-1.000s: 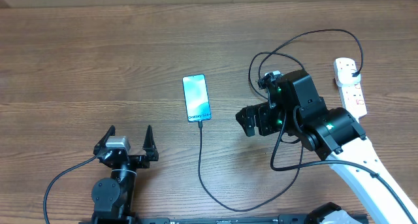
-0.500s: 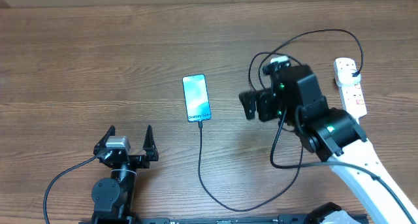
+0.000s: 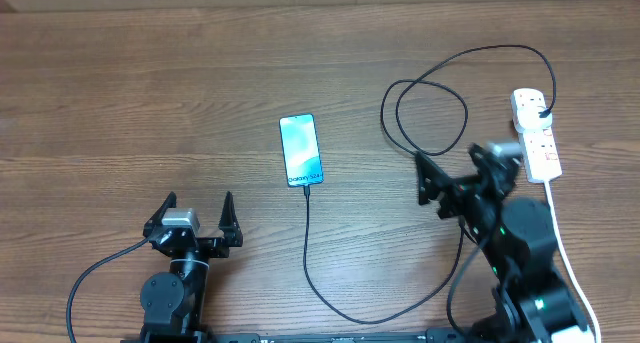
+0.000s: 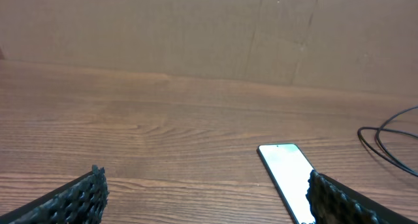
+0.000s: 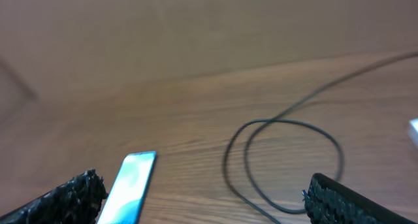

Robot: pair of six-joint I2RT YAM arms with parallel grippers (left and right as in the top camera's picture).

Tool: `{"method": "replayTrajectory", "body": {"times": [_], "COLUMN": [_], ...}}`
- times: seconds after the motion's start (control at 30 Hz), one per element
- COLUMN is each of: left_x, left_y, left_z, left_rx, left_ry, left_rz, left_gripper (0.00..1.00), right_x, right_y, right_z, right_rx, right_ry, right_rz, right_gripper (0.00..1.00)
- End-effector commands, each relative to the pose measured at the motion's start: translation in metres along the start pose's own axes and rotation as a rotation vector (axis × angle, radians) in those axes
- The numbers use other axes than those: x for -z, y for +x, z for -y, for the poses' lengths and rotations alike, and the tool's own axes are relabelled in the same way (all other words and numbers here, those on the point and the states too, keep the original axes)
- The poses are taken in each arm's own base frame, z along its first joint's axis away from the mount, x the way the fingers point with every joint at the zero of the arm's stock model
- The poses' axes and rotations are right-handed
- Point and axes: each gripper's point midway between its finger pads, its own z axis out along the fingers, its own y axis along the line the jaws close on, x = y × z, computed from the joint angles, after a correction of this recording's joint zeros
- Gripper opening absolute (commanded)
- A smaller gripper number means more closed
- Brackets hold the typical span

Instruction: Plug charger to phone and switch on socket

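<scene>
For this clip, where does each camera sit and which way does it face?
Overhead: above the table, looking straight down on phone, charger, socket; left hand and right hand, both open.
Left wrist: low over the table, facing the phone; own fingers at bottom corners.
Right wrist: low, facing phone and charger loop; own fingers at bottom corners.
Shared: all three show the phone.

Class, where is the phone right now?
Overhead, the phone lies screen-up near the table centre, left of the charger loop, the cable tip at its near end.
</scene>
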Motion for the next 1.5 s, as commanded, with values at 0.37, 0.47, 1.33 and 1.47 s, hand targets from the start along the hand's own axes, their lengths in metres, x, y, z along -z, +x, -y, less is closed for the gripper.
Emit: {"method": "replayTrajectory", "body": {"times": [0.37, 0.47, 1.33, 1.47], "left_x": [0.000, 0.000, 0.000, 0.000], "left_y": [-0.001, -0.001, -0.001, -0.001], "left_z": [-0.002, -0.002, -0.002, -0.002], "left_rx": [0.012, 0.012, 0.012, 0.012], "left_ry": [-0.006, -0.006, -0.006, -0.006], "left_rz": [0.009, 0.009, 0.009, 0.009], "left_gripper": [1.00, 1.00, 1.00, 1.00], "right_x": [0.031, 0.034, 0.028, 0.028], "right_y": [0.027, 0.027, 0.055, 0.055], "right_z": [0.024, 0.023, 0.032, 0.032], "right_rx": [-0.061, -0.059, -0.066, -0.065], "right_ry": [-0.031, -0.044, -0.029, -0.029], "right_rz": [0.226, 0.266, 0.215, 0.215], "right_gripper": [1.00, 1.00, 1.00, 1.00]}}
